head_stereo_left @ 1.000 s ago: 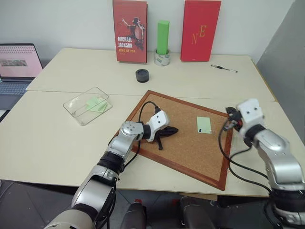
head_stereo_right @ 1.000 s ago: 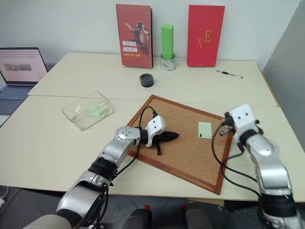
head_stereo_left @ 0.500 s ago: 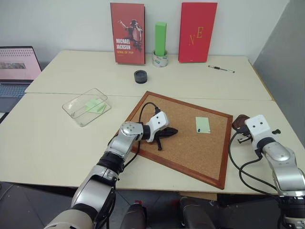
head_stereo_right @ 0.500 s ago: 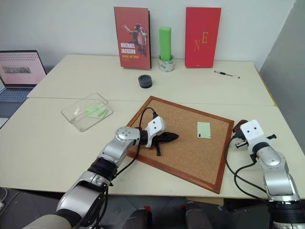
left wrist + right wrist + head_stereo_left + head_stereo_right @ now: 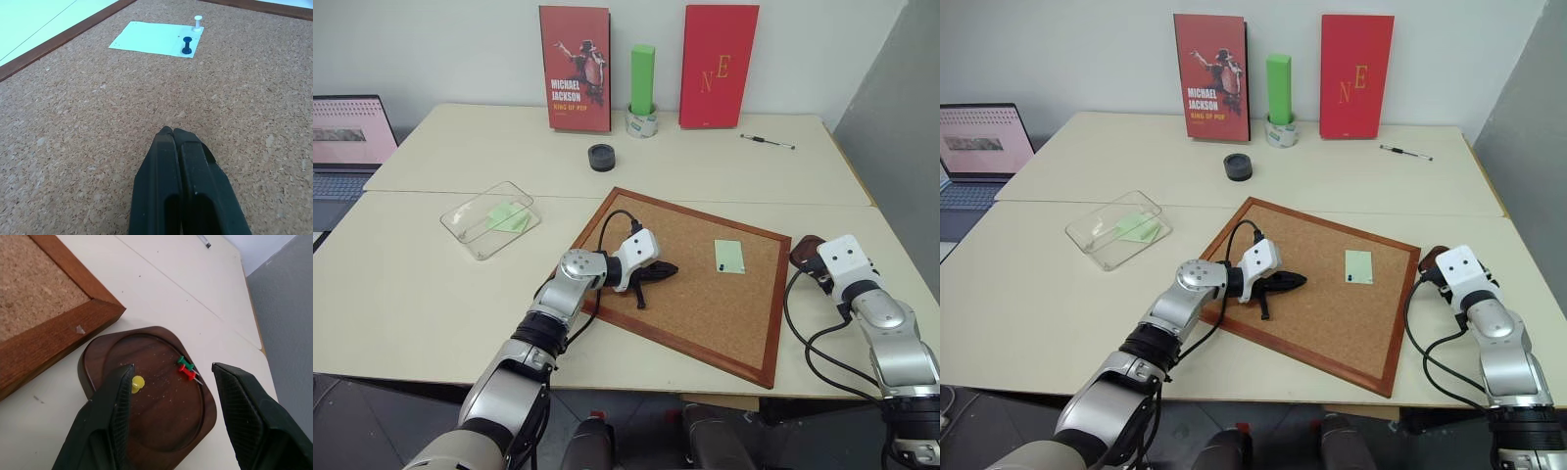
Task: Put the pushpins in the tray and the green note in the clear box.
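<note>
At right of frame, right gripper [image 5: 168,418] spread over tray [image 5: 161,428] holding three pushpins [image 5: 138,382]; mid-frame, green note [image 5: 730,257] still pinned by two; left gripper [image 5: 174,142] pressed together, empty; clear box [image 5: 460,220] waiting.

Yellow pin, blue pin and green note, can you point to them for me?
yellow pin [image 5: 137,382]: right wrist view, on its round head.
blue pin [image 5: 187,45]: left wrist view, on its body.
green note [image 5: 152,38]: left wrist view, on bare paper.

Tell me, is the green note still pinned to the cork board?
Yes, the green note lies on the cork board with a blue pin and a white pin standing in it.
</note>
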